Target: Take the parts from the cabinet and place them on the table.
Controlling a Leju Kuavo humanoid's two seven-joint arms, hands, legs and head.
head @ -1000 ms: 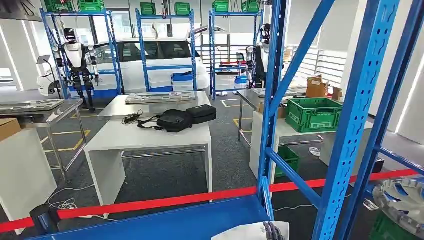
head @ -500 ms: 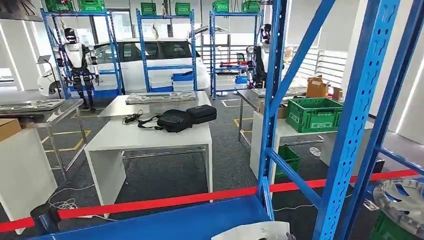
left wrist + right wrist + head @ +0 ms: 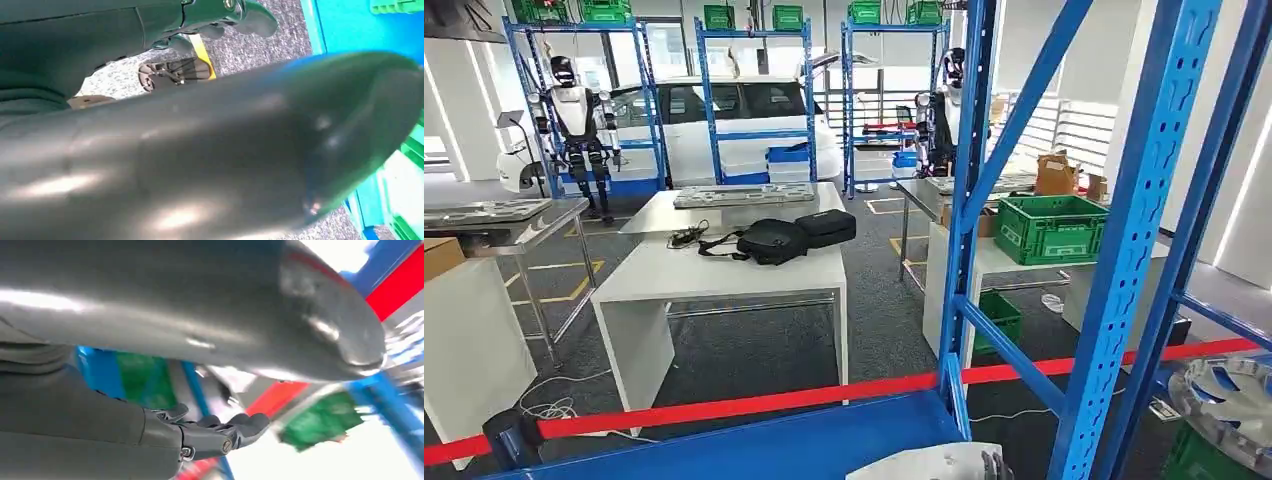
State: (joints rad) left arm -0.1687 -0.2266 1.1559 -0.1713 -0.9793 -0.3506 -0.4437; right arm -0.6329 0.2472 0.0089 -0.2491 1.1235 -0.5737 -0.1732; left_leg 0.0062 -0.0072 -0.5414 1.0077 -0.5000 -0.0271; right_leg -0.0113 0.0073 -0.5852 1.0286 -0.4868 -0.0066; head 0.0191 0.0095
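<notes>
A silver spoked disc part [image 3: 1230,398] lies in the blue rack [image 3: 1124,250] at the lower right, above something green. My right hand [image 3: 990,466] peeks in at the bottom edge as dark fingers on a pale silver-white shape; I cannot tell if that shape is a part or my own arm. In the right wrist view the right hand's fingers [image 3: 235,430] reach out slightly curled, well apart from the thick thumb, with nothing between them. My left hand's fingers [image 3: 240,12] hang over the grey floor, holding nothing. The white table [image 3: 724,278] stands beyond the rack.
A red tape barrier [image 3: 754,402] runs across behind the rack's blue shelf [image 3: 774,448]. Black bags [image 3: 789,236] and cables lie on the white table. A green crate sits on a table to the right. More racks, a white car and standing robots are at the back.
The dark fingers at the bottom edge have slid a little to the right and lower. The rest of the scene is the same.
</notes>
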